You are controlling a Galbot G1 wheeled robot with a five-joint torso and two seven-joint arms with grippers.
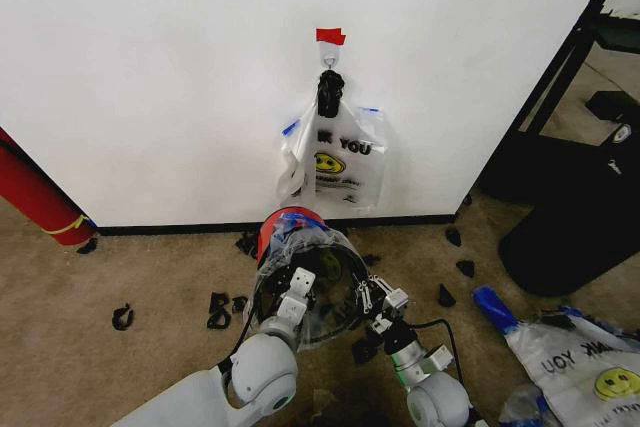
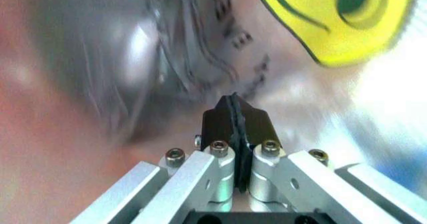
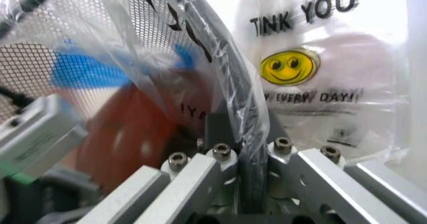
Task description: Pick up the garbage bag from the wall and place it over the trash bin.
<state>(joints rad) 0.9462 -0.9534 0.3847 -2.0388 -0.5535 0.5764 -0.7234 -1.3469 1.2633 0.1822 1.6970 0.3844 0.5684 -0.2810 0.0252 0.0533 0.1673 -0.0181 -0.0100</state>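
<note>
The trash bin (image 1: 290, 232), black mesh with a red base, sits on the carpet below the wall (image 1: 150, 67), tipped with its mouth toward me. The garbage bag (image 1: 325, 252), clear crinkly film with blue strips, is draped over its rim. My left gripper (image 1: 297, 292) is inside the bin's mouth, and its black fingertips (image 2: 235, 107) are pressed together in the film. My right gripper (image 1: 375, 302) is at the near right of the rim, shut on the garbage bag (image 3: 153, 49) where it folds over the black rim (image 3: 200, 44).
A white THANK YOU smiley bag (image 1: 340, 162) hangs from the hook (image 1: 329, 59) under red tape (image 1: 330, 36). A large black container (image 1: 580, 227) stands right, a second smiley bag (image 1: 585, 362) lies beside it, a red cylinder (image 1: 35, 197) leans left, and black scraps (image 1: 218, 309) litter the carpet.
</note>
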